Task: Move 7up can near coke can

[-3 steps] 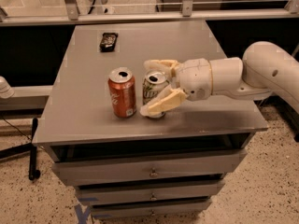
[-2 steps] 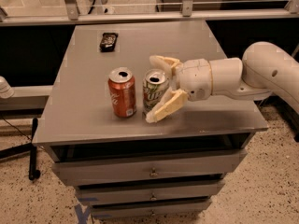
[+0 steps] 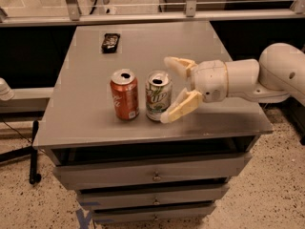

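Note:
The 7up can (image 3: 157,96), white and green with a silver top, stands upright on the grey cabinet top (image 3: 143,46). The coke can (image 3: 125,94), red-orange with white script, stands upright just to its left, a small gap between them. My gripper (image 3: 169,88) is open at the right of the 7up can. Its far finger (image 3: 177,64) is behind and right of the can, its near finger (image 3: 178,108) in front and right of it. The fingers do not hold the can.
A small black object (image 3: 110,42) lies at the back left of the cabinet top. The cabinet has several drawers (image 3: 152,173) below. A glass partition with metal posts (image 3: 190,4) runs behind the cabinet. My white arm (image 3: 267,78) reaches in from the right.
My gripper has drawn back to the right, off the 7up can, with its fingers spread. The 7up can stays standing next to the coke can.

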`<state>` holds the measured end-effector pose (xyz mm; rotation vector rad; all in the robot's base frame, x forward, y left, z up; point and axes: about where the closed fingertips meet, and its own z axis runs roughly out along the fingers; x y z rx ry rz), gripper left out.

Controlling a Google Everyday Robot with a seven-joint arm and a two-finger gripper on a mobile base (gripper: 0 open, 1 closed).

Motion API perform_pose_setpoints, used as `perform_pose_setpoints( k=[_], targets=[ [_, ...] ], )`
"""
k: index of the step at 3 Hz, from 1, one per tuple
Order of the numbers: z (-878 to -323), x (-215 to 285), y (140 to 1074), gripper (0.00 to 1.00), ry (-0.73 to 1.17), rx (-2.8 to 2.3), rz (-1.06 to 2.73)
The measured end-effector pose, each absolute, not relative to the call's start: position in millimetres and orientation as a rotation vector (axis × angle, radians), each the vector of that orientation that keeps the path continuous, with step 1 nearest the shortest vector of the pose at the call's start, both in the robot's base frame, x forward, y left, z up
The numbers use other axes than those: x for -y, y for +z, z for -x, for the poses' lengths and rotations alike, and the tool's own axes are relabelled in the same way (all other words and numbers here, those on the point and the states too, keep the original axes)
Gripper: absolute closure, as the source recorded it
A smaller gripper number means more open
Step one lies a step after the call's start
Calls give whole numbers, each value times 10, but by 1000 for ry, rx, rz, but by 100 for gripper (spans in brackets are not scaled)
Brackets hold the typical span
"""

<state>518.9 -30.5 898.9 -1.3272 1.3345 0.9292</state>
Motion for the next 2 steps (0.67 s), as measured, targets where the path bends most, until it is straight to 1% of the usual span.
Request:
perform_pose_setpoints(
  k=[2],
  targets=[
    [-5425,984,8872,0,848,-1430,1296]
  ],
)
